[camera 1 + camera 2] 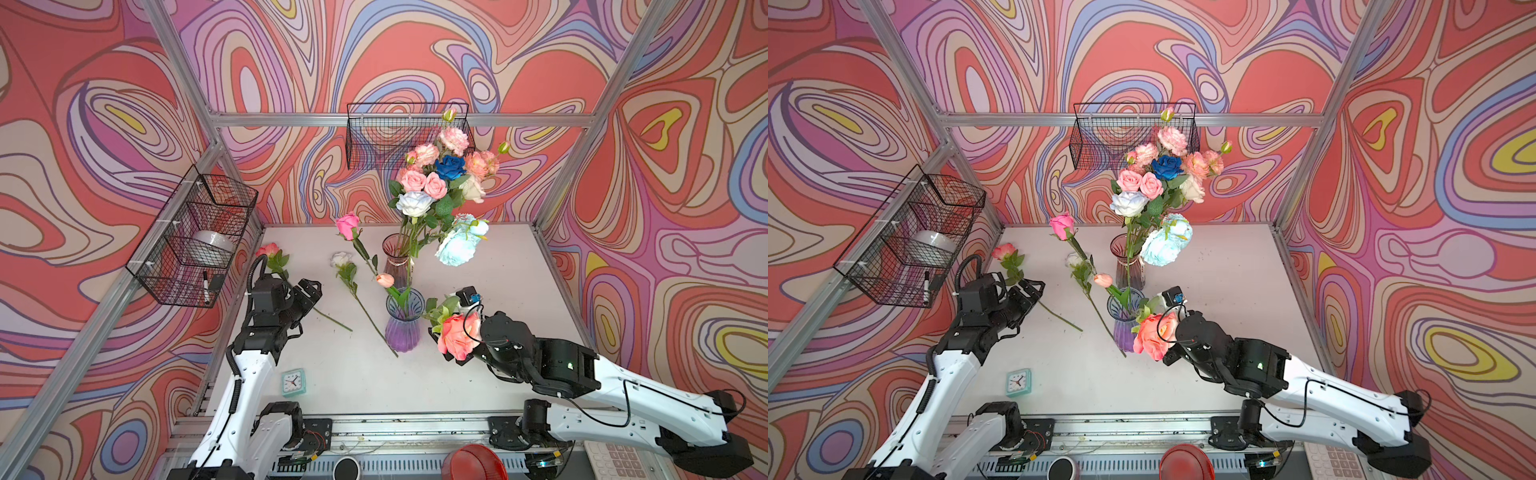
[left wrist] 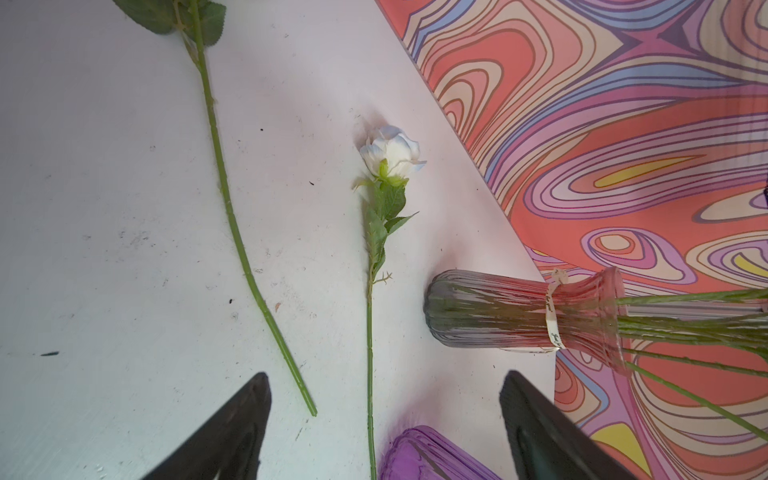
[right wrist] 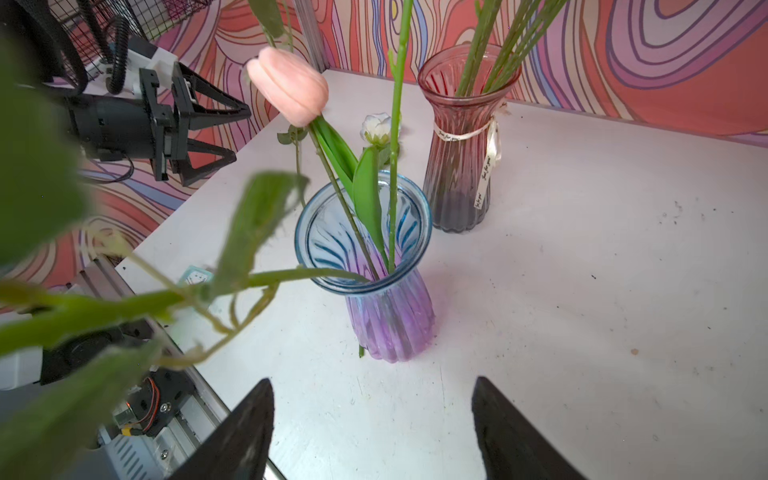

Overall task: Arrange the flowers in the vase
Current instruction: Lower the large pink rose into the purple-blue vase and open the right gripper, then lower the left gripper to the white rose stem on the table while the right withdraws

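Peach rose (image 1: 455, 336) sags from the purple vase (image 1: 401, 332) toward four o'clock, top-heavy; right gripper (image 3: 372, 384) and left gripper (image 2: 385, 376) spread wide, empty.

The front vase (image 1: 404, 322) stands mid-table (image 1: 505, 291), with a tulip (image 1: 385, 280) and a tall stem (image 3: 397, 104) in it. A large bloom (image 1: 455, 336) leans out to its right, the stem reaching the rim. Directly behind the front vase stands the rear vase (image 1: 396, 257), holding the bouquet (image 1: 436, 178). Two roses lie left of it: the nearest rose (image 1: 348, 274) runs its stem past the vase's foot, and the outer rose (image 1: 277, 261) passes under the left gripper (image 1: 310, 292). A clock (image 1: 293, 382) sits front-left. The right gripper (image 3: 372, 380) is just right of the vase.
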`<state>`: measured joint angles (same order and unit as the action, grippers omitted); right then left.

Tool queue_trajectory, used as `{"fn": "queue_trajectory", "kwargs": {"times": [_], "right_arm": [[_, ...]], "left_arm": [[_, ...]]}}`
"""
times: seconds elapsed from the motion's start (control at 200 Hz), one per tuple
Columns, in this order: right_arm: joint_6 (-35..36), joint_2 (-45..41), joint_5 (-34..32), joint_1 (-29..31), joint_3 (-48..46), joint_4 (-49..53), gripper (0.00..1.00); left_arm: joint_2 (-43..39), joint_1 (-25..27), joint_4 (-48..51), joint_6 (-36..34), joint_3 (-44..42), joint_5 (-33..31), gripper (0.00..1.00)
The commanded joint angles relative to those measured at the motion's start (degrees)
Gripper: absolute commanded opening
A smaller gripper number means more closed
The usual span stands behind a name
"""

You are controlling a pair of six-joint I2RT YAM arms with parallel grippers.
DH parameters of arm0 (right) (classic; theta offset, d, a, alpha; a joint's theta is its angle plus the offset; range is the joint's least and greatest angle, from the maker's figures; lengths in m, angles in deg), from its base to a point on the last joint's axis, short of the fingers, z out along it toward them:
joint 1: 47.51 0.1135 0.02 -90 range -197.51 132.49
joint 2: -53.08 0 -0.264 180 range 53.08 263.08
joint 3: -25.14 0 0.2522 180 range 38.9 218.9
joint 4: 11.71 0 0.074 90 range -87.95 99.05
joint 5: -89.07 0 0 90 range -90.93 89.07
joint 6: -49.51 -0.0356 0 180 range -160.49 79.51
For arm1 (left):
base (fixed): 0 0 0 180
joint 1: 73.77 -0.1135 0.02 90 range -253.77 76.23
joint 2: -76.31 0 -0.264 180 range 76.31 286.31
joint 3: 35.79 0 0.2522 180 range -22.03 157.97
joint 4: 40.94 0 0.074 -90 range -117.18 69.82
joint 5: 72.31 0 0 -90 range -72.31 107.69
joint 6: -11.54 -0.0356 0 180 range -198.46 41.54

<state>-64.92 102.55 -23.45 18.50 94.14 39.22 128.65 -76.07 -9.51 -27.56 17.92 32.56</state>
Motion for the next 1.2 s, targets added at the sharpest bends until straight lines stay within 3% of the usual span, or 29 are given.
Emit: {"fn": "queue_trajectory", "kwargs": {"times": [0.0,0.325,0.881,1.046,1.197], "right_arm": [[-2.4,-1.1,-3.1,-0.2,-0.9,3.4,0.77],[-9.2,-3.4,-11.0,-0.2,-5.4,5.3,0.76],[-13.0,-7.7,-23.2,-2.9,-5.8,5.3,0.78],[-11.0,-5.0,-13.5,-13.9,-6.8,2.2,0.76],[-10.0,-4.3,-5.8,-20.8,-8.1,-1.3,0.72]], "left_arm": [[0.7,-1.0,-1.9,0.3,-0.9,-1.1,0.88],[4.1,-2.9,-4.9,0.6,-2.1,-1.8,0.86],[12.1,-4.4,-9.6,2.1,-3.5,-4.1,0.84],[17.7,-4.4,-10.1,2.8,-1.3,-7.5,0.81],[25.1,-4.7,-10.3,3.1,3.7,-10.0,0.7]]}}
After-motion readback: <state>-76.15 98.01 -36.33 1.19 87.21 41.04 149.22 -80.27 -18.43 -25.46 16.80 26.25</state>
